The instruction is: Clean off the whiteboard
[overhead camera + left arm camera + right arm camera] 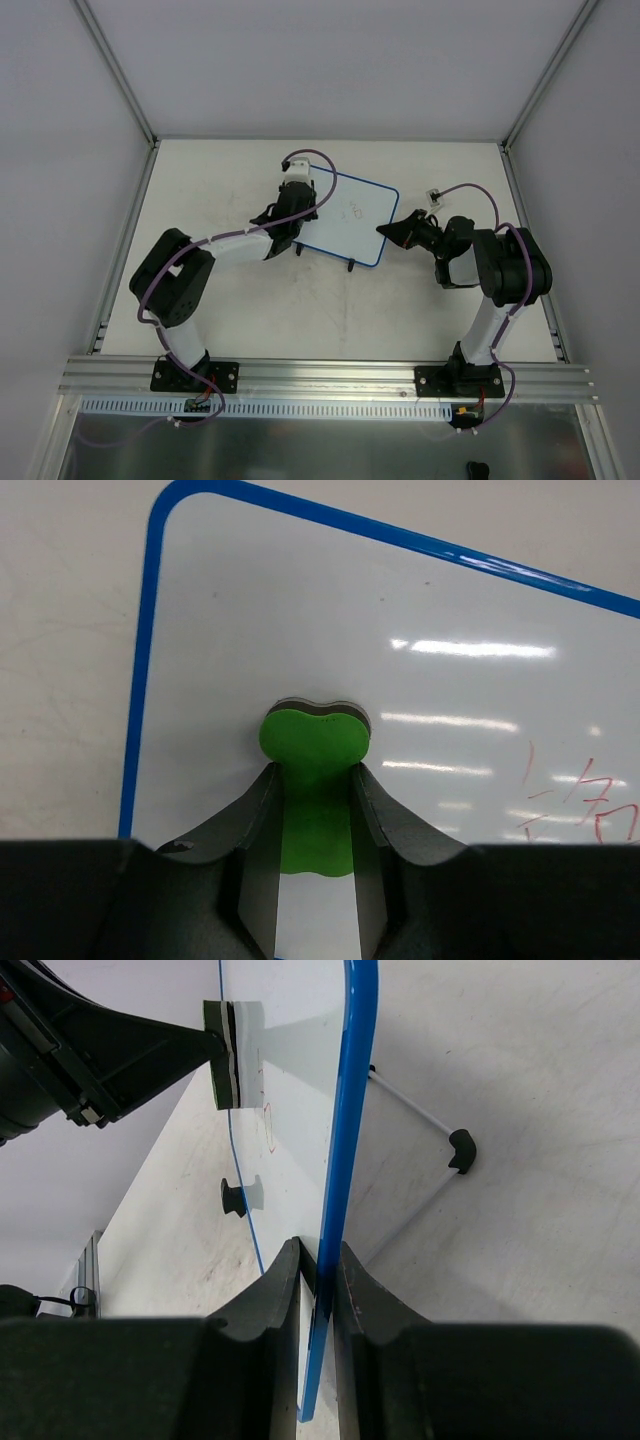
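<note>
The whiteboard (350,215), white with a thin blue rim and black feet, stands tilted at the table's middle back. Faint red scribbles (585,805) remain on its right part. My left gripper (292,215) is shut on the green peanut-shaped eraser (313,742), pressed flat on the board's left part. My right gripper (392,232) is shut on the board's right edge; in the right wrist view the blue rim (345,1160) runs between the fingers. The eraser also shows there (218,1052) against the board's face.
The board's wire stand and a black foot (460,1150) rest on the white table behind the board. Another black foot (352,265) sits at its front edge. Metal frame rails (320,372) run along the near table edge, and grey walls enclose the back and sides.
</note>
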You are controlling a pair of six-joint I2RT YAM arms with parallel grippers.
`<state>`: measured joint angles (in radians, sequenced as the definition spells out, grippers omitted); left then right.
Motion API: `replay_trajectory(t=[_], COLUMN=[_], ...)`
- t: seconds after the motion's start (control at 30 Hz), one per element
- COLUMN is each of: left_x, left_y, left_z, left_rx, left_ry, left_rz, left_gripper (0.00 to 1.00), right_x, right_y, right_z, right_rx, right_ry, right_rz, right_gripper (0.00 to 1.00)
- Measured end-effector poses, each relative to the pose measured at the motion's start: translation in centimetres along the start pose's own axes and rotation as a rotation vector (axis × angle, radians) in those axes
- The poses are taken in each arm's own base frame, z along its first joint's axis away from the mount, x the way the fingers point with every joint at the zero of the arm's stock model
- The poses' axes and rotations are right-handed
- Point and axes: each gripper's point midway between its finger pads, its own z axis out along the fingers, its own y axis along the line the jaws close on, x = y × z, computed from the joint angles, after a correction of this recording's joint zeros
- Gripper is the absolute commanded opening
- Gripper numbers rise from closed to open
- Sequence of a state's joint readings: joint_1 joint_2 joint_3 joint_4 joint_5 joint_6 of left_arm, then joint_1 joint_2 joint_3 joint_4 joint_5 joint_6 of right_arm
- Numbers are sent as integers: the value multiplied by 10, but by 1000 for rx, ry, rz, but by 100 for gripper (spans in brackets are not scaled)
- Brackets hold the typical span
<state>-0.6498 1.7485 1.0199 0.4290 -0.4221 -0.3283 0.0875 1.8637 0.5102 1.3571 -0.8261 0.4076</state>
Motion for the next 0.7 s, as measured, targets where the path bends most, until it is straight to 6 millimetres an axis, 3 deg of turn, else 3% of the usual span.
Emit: replay_trajectory(t=[0.2,0.47,0.7], left_x=[-4,6,17], left_y=[-49,-116,-143], left_z=[1,-3,-10], left_rx=[61,166,215], left_ry=[-14,-19,-16], left_rz=[48,77,89], left_gripper=[0,0,0], right_x=[0,0,1], right_y=[0,0,-1], right_z=[0,0,0], right_rx=[-1,1,3], right_ry=[1,1,2], right_rz=[0,1,4], right_gripper=[0,0,0])
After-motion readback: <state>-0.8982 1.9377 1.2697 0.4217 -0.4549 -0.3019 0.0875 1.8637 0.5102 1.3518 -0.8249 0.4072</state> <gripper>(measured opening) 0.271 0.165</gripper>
